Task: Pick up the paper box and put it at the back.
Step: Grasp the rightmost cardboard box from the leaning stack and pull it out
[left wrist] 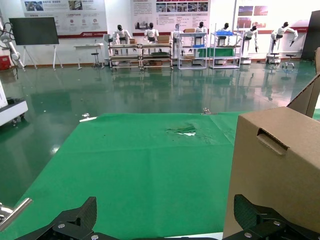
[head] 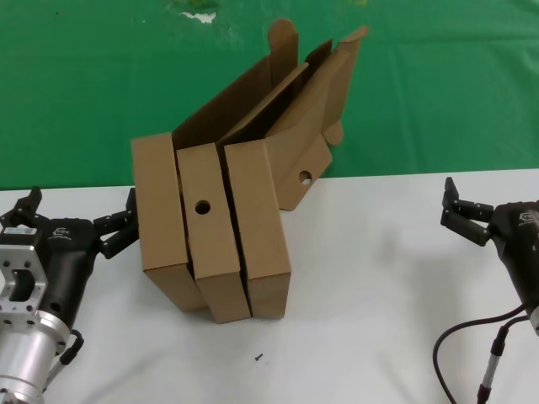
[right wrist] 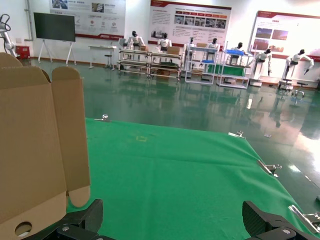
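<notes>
Three brown cardboard boxes stand on edge side by side on the white table point(head: 379, 278). The leftmost, a paper box point(head: 160, 206) with a plain narrow wall, is the one beside my left gripper point(head: 77, 215). That gripper is open and holds nothing; one finger point(head: 125, 223) lies close against the box's outer face. In the left wrist view the same box point(left wrist: 280, 170) fills the side by one fingertip point(left wrist: 252, 212). My right gripper point(head: 449, 204) hangs open and empty far to the right, apart from the boxes.
The middle box point(head: 206, 227) has a round hole in its narrow wall; the right box point(head: 257, 223) is plain. Behind them open lids and flaps point(head: 295, 93) lean back over the green cloth point(head: 84, 84). A cable point(head: 472, 337) lies at the front right.
</notes>
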